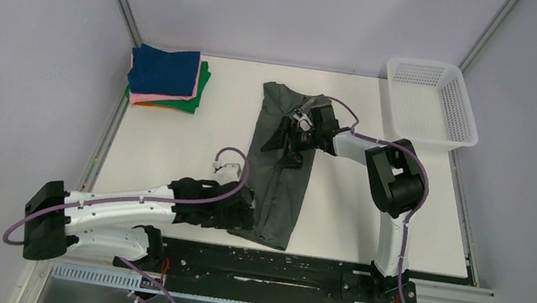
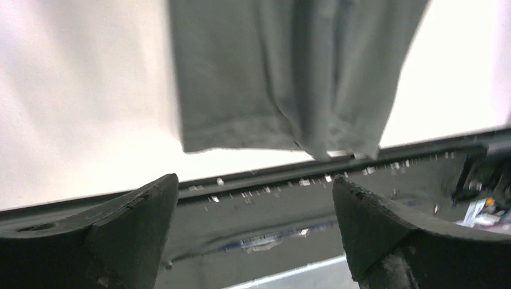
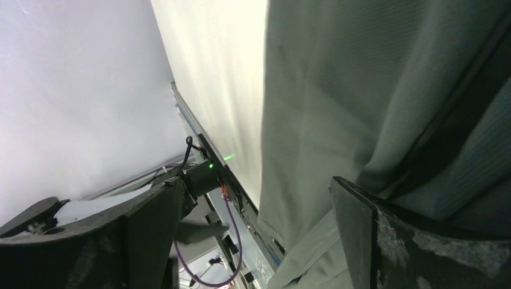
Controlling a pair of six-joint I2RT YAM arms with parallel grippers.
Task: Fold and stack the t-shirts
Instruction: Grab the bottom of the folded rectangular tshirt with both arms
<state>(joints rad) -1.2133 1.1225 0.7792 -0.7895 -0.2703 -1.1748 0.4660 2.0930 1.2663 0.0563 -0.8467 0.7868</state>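
Our left tool [image 2: 254, 179] has its jaws spread wide with nothing between them; just ahead of its fingertips lies the near hem of the dark grey-green t-shirt [image 2: 253, 72], close beside the tabletop's near edge, and the cloth does not reach into the gap. From above we see this left tool [image 1: 244, 215] low at the near-left corner of that shirt [image 1: 275, 192], which lies as one long strip running away from it across the tabletop [image 1: 171, 146].

Our right tool [image 1: 287, 148] sits over the middle of the strip, farther from us than the left one; its wrist view shows the right tool [image 3: 256, 182] gaping just as wide and gripping nothing; the grey-green cloth [image 3: 337, 90] fills the side by its right finger in soft lengthwise folds, with bare tabletop showing by the other finger; we cannot tell whether the fingers touch the cloth.

Well beyond the left tool and off to its left, near the far-left corner, stands a stack of folded shirts; the navy blue t-shirt [image 1: 165, 71] lies on top, the pink t-shirt [image 1: 166, 97] shows under it, and edges of the orange t-shirt [image 1: 147, 103] and the green t-shirt [image 1: 195, 98] peep out below. Beyond the right tool and to its right, a white mesh basket [image 1: 431, 103] rests at the far-right corner.
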